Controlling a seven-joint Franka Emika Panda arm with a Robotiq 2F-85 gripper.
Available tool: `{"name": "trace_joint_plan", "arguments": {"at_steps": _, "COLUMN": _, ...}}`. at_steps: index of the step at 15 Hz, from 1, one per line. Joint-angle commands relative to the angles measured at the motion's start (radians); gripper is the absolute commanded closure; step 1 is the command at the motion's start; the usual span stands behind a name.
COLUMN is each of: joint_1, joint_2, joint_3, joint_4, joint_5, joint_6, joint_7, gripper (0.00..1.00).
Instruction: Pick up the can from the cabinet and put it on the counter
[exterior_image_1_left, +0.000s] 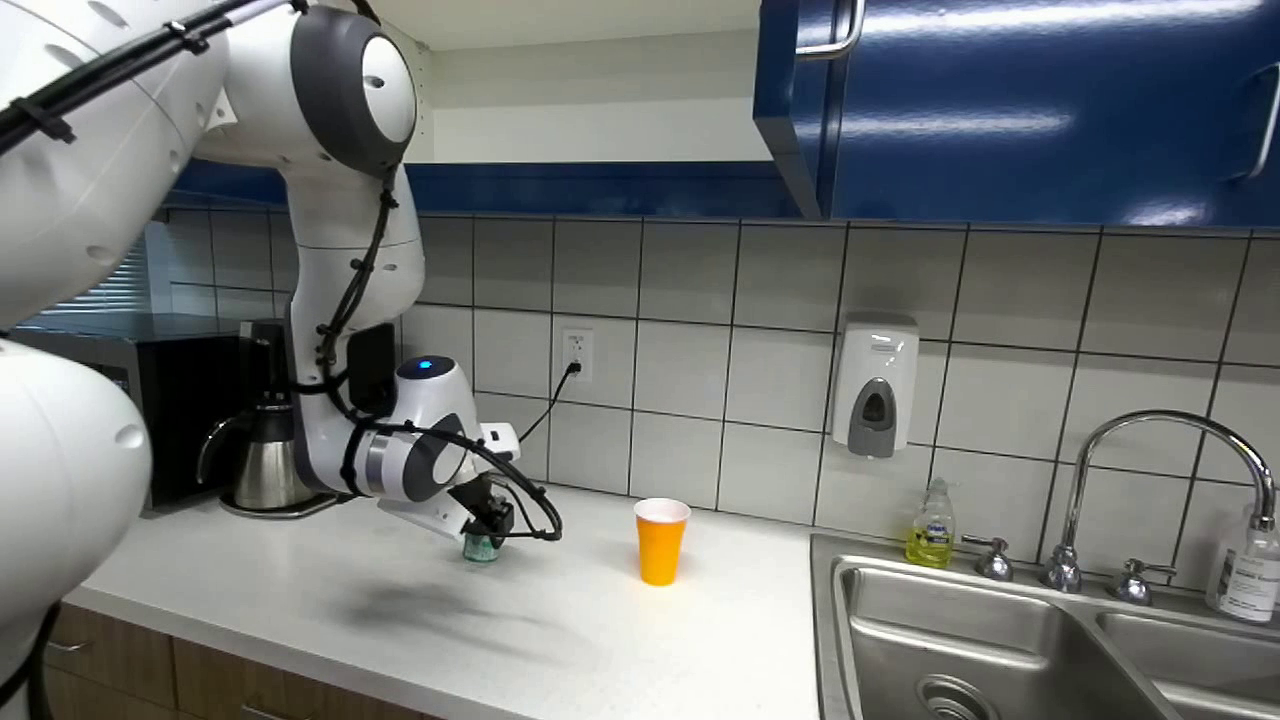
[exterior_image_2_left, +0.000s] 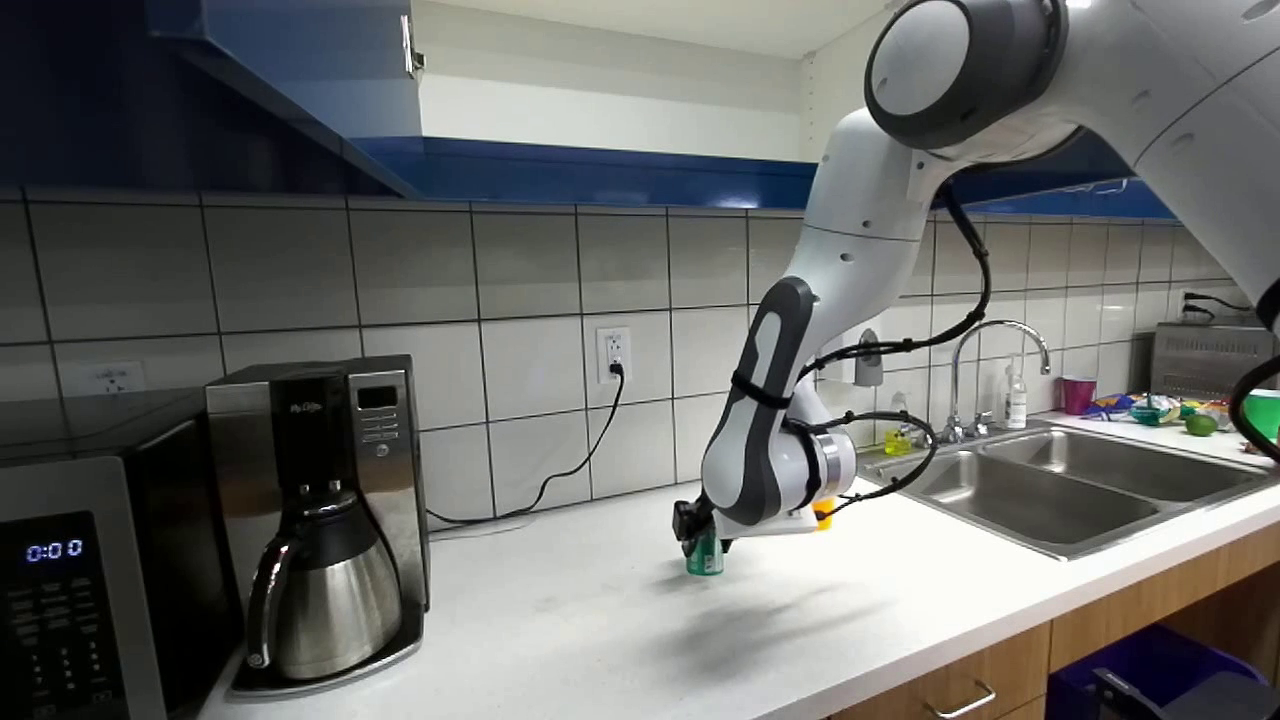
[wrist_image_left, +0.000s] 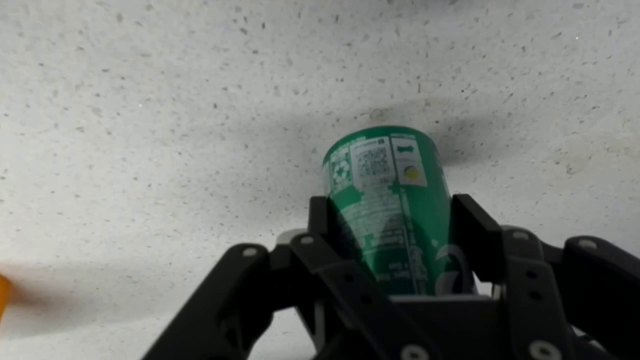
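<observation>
In the lower middle of the wrist view we see the black two-fingered gripper (wrist_image_left: 390, 215) clamped from both sides on the small green cylindrical can (wrist_image_left: 385, 155). In both exterior views we find that can below mid-height in the frame, right down by the smooth white counter (exterior_image_2_left: 560, 620); whether its base touches the surface we cannot tell. In an exterior view we see the tapered orange cup (exterior_image_1_left: 658, 545) standing upright on the counter, just below the centre and apart from the can, with the stainless-steel double sink (exterior_image_1_left: 828, 640) at lower right. Across the top we see the glossy dark blue wall cabinet (exterior_image_1_left: 600, 190), its pale interior open to view. In an exterior view we have the black-and-steel coffee maker (exterior_image_2_left: 390, 440) at lower left, beside the dark microwave (exterior_image_2_left: 150, 560).
</observation>
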Motion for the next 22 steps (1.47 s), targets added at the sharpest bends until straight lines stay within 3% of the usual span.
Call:
{"name": "trace_joint_plan", "arguments": {"at_steps": 1, "joint_1": 0.031, "joint_2": 0.038, "joint_3": -0.017, "joint_4": 0.041, "joint_5": 0.044, "joint_6": 0.038, "joint_7": -0.009, "gripper": 0.62}}
{"name": "trace_joint_plan", "arguments": {"at_steps": 9, "joint_1": 0.060, "joint_2": 0.076, "joint_3": -0.038, "joint_4": 0.079, "joint_5": 0.071, "joint_6": 0.041, "joint_7": -0.013, "gripper": 0.62}}
{"name": "trace_joint_plan", "arguments": {"at_steps": 10, "joint_1": 0.065, "joint_2": 0.079, "joint_3": -0.043, "joint_4": 0.082, "joint_5": 0.075, "joint_6": 0.038, "joint_7": -0.012, "gripper": 0.22}}
{"name": "trace_joint_plan", "arguments": {"at_steps": 11, "joint_1": 0.071, "joint_2": 0.080, "joint_3": -0.049, "joint_4": 0.083, "joint_5": 0.079, "joint_6": 0.038, "joint_7": -0.013, "gripper": 0.11}}
{"name": "trace_joint_plan", "arguments": {"at_steps": 13, "joint_1": 0.075, "joint_2": 0.080, "joint_3": -0.052, "joint_4": 0.084, "joint_5": 0.082, "joint_6": 0.036, "joint_7": -0.013, "gripper": 0.00}}
{"name": "trace_joint_plan", "arguments": {"at_steps": 22, "joint_1": 0.017, "joint_2": -0.002, "joint_3": -0.012, "joint_4": 0.018, "joint_5": 0.056, "joint_6": -0.052, "joint_7": -0.015, "gripper": 0.00}}
